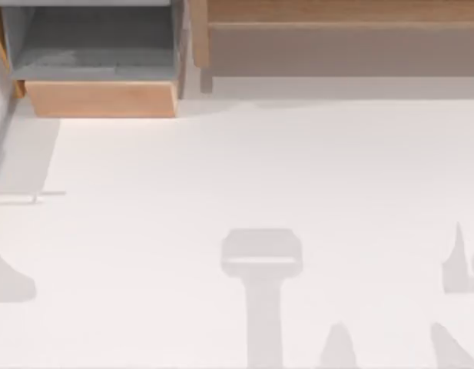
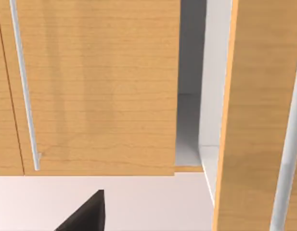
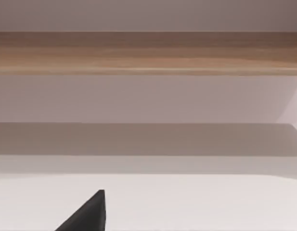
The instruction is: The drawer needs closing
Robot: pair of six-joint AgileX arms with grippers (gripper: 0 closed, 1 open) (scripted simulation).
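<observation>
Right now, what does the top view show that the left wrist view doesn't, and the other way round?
Top view alone: the boxy drawer pulled out at the table's far left, its grey floor and inner walls exposed behind the plain light-wood front panel, and the long wooden shelf unit to its right. Left wrist view alone: light-wood cabinet panels close up with a thin silver bar handle, a narrow gap between panels, and a dark tip of the left end effector. Both share light wood and the white table.
</observation>
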